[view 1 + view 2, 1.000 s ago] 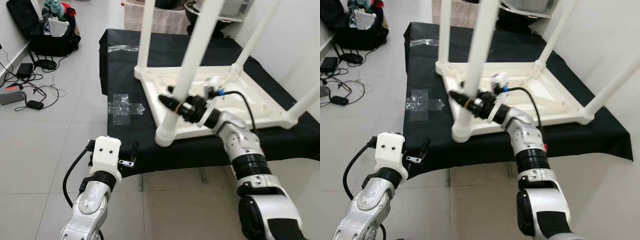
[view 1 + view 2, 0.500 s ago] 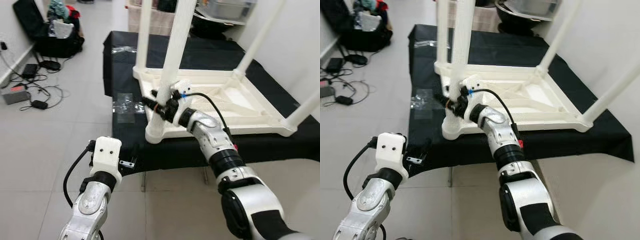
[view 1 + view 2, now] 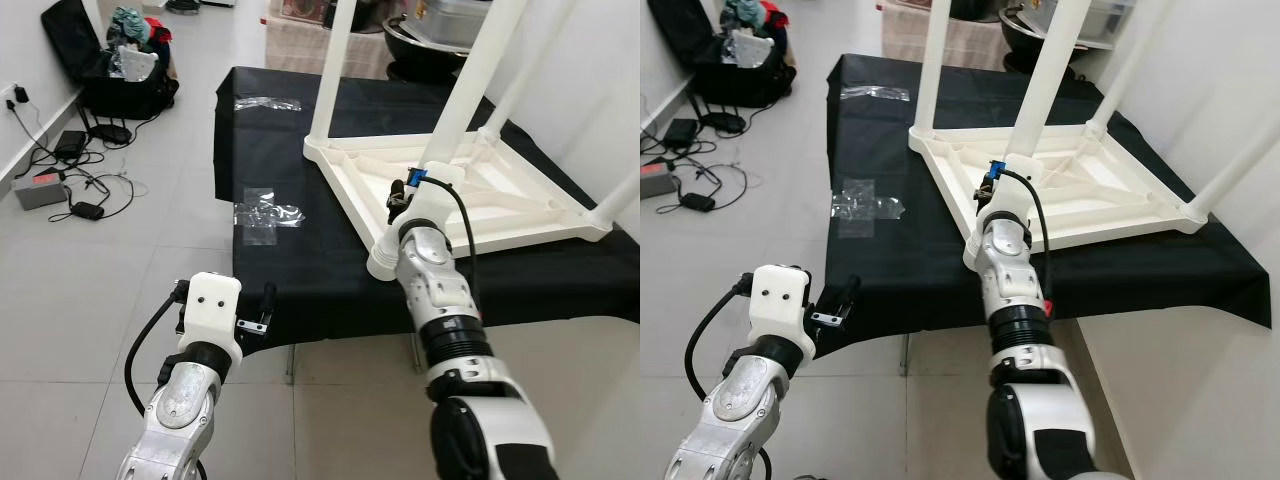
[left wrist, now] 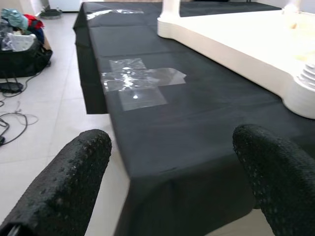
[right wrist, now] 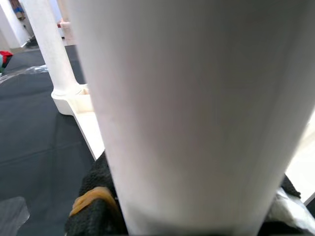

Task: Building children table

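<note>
A white children's table (image 3: 500, 195) lies upside down on a black-clothed bench (image 3: 300, 260), its legs pointing up. My right gripper (image 3: 403, 212) is at the base of the near leg (image 3: 455, 110), at the table's front corner. In the right wrist view that leg (image 5: 187, 98) stands between the black fingers (image 5: 93, 201), which are shut on it. My left gripper (image 4: 172, 172) hangs open with nothing in it, low in front of the bench's front edge and left of the table (image 4: 256, 44).
Strips of clear tape lie on the cloth left of the table, with another (image 3: 265, 103) further back. Bags and cables (image 3: 110, 90) clutter the floor at the left. A metal bowl (image 3: 430, 50) sits behind the bench. A white wall runs along the right.
The view has shifted. My right forearm has swung from reaching leftward to pointing straight ahead, still at the near leg's base. The left arm has not moved.
</note>
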Motion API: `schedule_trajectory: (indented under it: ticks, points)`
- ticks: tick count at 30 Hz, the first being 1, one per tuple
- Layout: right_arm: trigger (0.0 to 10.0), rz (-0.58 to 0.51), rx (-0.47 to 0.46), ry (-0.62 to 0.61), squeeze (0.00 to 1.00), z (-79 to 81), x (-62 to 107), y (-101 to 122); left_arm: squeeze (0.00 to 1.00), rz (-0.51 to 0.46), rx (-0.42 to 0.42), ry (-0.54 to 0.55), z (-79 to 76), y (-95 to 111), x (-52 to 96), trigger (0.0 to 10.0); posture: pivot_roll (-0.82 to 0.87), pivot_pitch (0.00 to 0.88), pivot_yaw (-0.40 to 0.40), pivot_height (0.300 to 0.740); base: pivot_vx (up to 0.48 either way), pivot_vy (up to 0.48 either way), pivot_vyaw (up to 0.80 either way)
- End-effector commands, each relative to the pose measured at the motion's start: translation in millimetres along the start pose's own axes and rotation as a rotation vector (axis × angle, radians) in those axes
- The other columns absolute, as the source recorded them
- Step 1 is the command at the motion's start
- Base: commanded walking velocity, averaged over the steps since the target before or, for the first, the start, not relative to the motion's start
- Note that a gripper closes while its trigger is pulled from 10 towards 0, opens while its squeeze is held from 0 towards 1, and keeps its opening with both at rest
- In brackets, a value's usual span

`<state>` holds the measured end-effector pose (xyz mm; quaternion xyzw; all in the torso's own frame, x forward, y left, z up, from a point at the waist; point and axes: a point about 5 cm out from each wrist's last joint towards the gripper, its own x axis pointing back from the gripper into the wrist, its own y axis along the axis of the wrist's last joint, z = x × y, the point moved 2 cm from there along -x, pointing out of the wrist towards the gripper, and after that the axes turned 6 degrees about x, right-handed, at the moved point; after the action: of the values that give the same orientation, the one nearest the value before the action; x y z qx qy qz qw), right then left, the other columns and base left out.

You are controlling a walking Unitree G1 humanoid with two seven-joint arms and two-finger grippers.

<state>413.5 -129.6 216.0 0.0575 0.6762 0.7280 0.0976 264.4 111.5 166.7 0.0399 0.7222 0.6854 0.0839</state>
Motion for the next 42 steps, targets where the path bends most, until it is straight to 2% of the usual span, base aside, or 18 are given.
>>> schedule_trajectory:
  ticks: [1, 2, 6, 7, 13, 15, 19, 22, 23, 24, 29, 33, 34, 37, 38, 39, 40, 42]
  points:
    - [10.0, -0.006, -0.042, 0.037, 0.0, 8.2, 2.2, 1, 0.0, 0.004, 0.007, -0.002, -2.6, -2, 0.0, 10.0, 0.15, 0.121, -0.166, 0.74, 0.0, 0.0, 0.0]
    - [10.0, -0.067, -0.055, 0.139, 1.0, 22.5, 4.7, 8, 0.0, 0.005, 0.006, -0.001, -2.1, -2, 0.3, 10.0, 0.15, 0.121, -0.166, 0.74, 0.0, 0.0, 0.0]
    - [10.0, -0.19, -0.018, 0.222, 1.0, 29.9, 7.7, 21, 0.0, 0.006, 0.007, 0.001, -1.8, -2, 0.5, 10.0, 0.15, 0.115, -0.166, 0.74, 0.0, 0.0, 0.0]
    - [10.0, -0.233, 0.006, 0.274, 0.0, 30.1, 8.0, 24, 0.0, 0.005, 0.008, 0.0, -2.2, -2, 0.6, 10.0, 0.15, 0.113, -0.168, 0.74, 0.0, 0.0, 0.0]
    - [10.0, -0.271, 0.026, 0.452, 0.0, 22.4, 7.1, 25, 0.0, 0.007, 0.01, -0.003, -2.9, -3, 0.7, 10.0, 0.15, 0.106, -0.163, 0.74, 0.0, 0.0, 0.0]
    - [10.0, -0.25, -0.03, 0.625, 0.0, 21.1, 8.7, 25, 0.0, 0.006, 0.01, -0.004, -3.1, -3, 0.4, 10.0, 0.15, 0.106, -0.163, 0.74, 0.0, 0.0, 0.0]
    - [10.0, -0.235, -0.057, 0.749, 0.0, 23.2, 12.2, 25, 0.0, 0.006, 0.01, -0.005, -3.0, -3, 0.1, 10.0, 0.15, 0.101, -0.163, 0.74, 0.0, 0.0, 0.0]
    - [10.0, -0.173, -0.074, 1.047, 0.0, 40.5, 26.6, 18, 0.0, 0.003, 0.01, -0.014, -5.7, -3, -0.8, 10.0, 0.16, 0.098, -0.167, 0.74, 0.0, 0.0, 0.0]
    - [10.0, -0.173, -0.074, 1.047, 0.0, 40.5, 26.6, 18, 0.0, 0.003, 0.01, -0.014, -5.7, -3, -0.8, 10.0, 0.16, 0.098, -0.167, 0.74, 0.0, 0.0, 0.0]
    - [10.0, -0.133, -0.086, 1.197, 0.0, 52.7, 36.6, 11, 0.0, 0.0, 0.01, -0.019, -7.4, -2, -1.2, 10.0, 0.17, 0.1, -0.167, 0.74, 0.0, 0.0, 0.0]
    - [10.0, -0.097, -0.059, 1.321, 0.0, 68.1, 47.0, 2, 0.0, -0.002, 0.01, -0.019, -6.8, -1, 0.1, 10.0, 0.17, 0.103, -0.174, 0.74, 0.0, 0.0, 0.0]
    - [10.0, -0.081, -0.008, 1.299, 0.0, 77.3, 45.9, -3, 0.0, -0.001, 0.01, -0.008, -5.1, -1, 1.2, 10.0, 0.17, 0.107, -0.178, 0.74, 0.0, 0.0, 0.0]
    - [0.0, -0.081, 0.032, 1.212, 0.0, 78.0, 39.2, -4, 0.0, -0.001, 0.012, -0.006, -5.1, -1, 1.6, 10.0, 0.17, 0.108, -0.18, 0.74, 0.0, 0.0, 0.0]
    - [0.0, -0.086, 0.072, 1.112, 0.0, 77.5, 31.8, -5, 0.0, -0.001, 0.014, -0.003, -5.2, -1, 2.0, 10.0, 0.17, 0.108, -0.18, 0.74, 0.0, 0.0, 0.0]
    - [0.0, -0.069, 0.11, 1.009, 0.0, 74.2, 24.1, -7, 0.0, 0.0, 0.014, -0.003, -5.5, -2, 1.9, 10.0, 0.16, 0.11, -0.179, 0.74, 0.0, 0.0, 0.0]
    - [0.0, -0.034, 0.149, 0.732, 0.0, 56.2, 5.0, -7, 0.0, 0.0, 0.014, -0.004, -6.1, -2, 1.3, 10.0, 0.16, 0.112, -0.177, 0.74, 0.0, 0.0, 0.0]
    - [0.0, -0.014, 0.139, 0.613, 0.0, 46.5, -1.9, -7, 0.0, 0.0, 0.015, -0.004, -6.2, -2, 1.1, 10.0, 0.16, 0.112, -0.176, 0.74, 0.0, 0.0, 0.0]
    - [0.0, -0.006, 0.139, 0.527, 0.0, 37.9, -6.5, -7, 0.0, 0.0, 0.016, -0.004, -6.3, -2, 0.9, 10.0, 0.15, 0.111, -0.175, 0.74, 0.0, 0.0, 0.0]
